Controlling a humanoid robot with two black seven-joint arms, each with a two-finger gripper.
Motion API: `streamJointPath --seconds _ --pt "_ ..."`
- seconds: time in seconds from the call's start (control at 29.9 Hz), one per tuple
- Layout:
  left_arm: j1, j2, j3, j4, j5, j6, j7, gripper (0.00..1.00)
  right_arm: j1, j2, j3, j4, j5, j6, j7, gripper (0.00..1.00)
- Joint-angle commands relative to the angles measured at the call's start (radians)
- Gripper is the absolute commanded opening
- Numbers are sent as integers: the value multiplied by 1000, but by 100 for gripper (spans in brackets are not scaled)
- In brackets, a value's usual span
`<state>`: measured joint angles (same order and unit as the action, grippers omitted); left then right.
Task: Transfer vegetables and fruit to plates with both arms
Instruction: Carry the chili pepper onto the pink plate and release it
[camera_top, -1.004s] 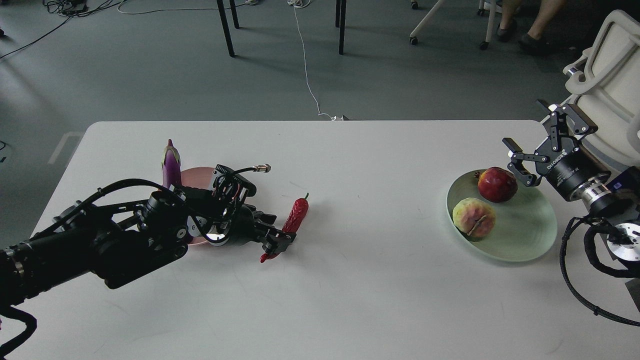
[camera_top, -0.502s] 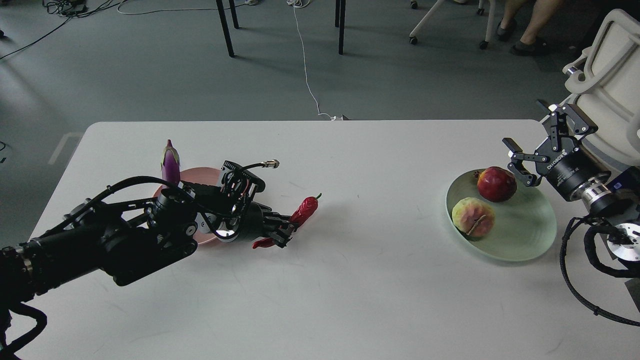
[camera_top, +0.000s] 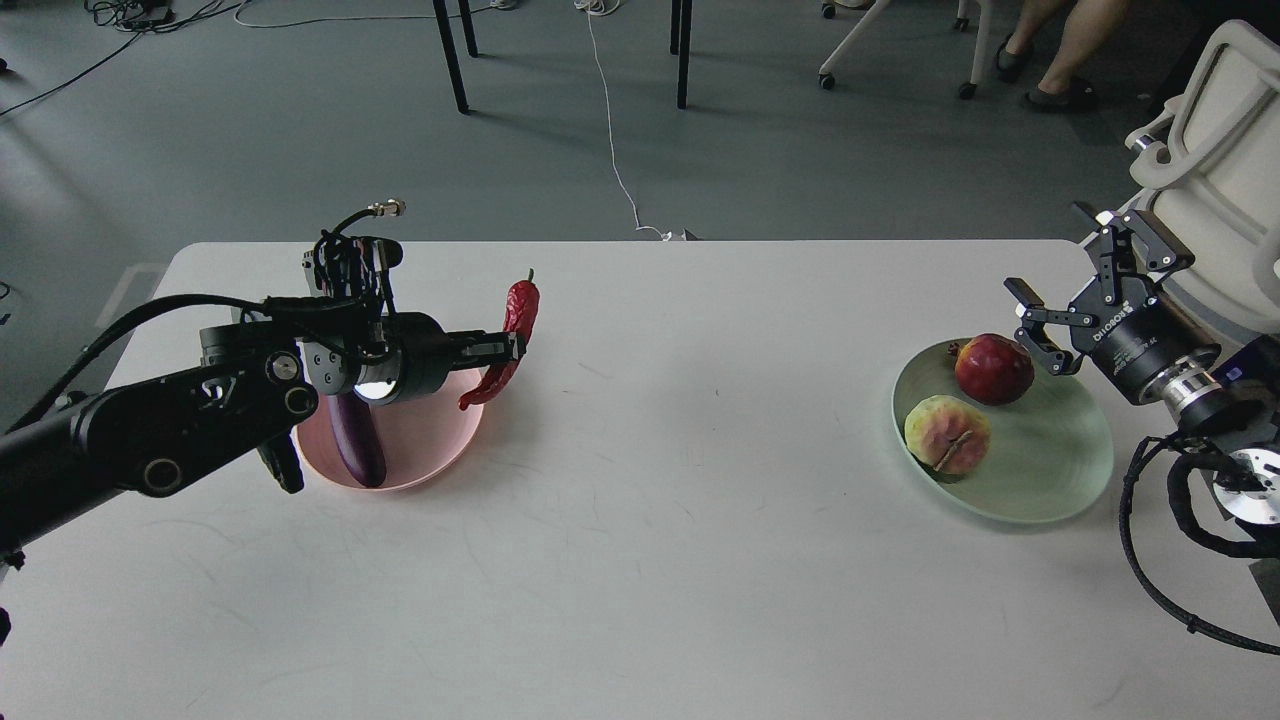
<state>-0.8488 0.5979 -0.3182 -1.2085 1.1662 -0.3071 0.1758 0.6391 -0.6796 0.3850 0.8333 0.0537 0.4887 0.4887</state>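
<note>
Though the white lettering on the right gripper (camera_top: 1068, 300) wrist shows slanted, it looks like "DH-ROBOTICS", w/ smaller print beside it too tiny to read. No other writing legible.

Left gripper (camera_top: 512, 345), left-centre of frame, has its fingers clenched on the red chili pepper (camera_top: 505, 345) about mid-length. Chili hangs clear of the tabletop (camera_top: 680, 500), near upright: dark stem pointing up toward top of frame, thin curved tip drooping down-left over the right rim of the pink plate (camera_top: 430, 450). Skin glossy red, slightly wrinkled.

Purple eggplant (camera_top: 357, 445) lies in the pink plate, partly hidden by the left arm; long, slim, glossy, rounded end toward lower frame.

Right gripper, right side of frame, fingers released and spread wide, grasping nothing; lower finger tip sits just beside the pomegranate (camera_top: 993, 369), can't tell if touching.

Mint green plate (camera_top: 1060, 470), lower right, holds both fruit: pomegranate dark red, round, small crown at its left; peach (camera_top: 947, 436) yellow-pink w/ brown crease, just below-left of it, the two near touching.
</note>
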Motion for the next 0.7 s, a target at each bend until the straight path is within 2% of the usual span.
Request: streamJointPath --seconds 0.0,0.23,0.4,0.47,0.57,0.6,0.67 --pt "13 68 10 -45 -59 40 28 9 -1 2 0 1 0 0 0 95" --pt "69 141 16 -60 -60 55 22 11 -1 6 0 1 0 0 0 95" --pt "122 141 16 -62 -60 112 27 21 -1 3 0 1 0 0 0 95" --pt "123 143 16 -62 -60 114 30 33 1 2 0 3 0 0 0 95" --pt "122 148 16 -63 -62 114 30 70 1 2 0 3 0 0 0 95" --pt "122 149 14 -63 -62 114 30 75 1 2 0 3 -1 0 0 95" --pt "122 154 14 -63 -65 114 30 77 1 2 0 3 -2 0 0 95"
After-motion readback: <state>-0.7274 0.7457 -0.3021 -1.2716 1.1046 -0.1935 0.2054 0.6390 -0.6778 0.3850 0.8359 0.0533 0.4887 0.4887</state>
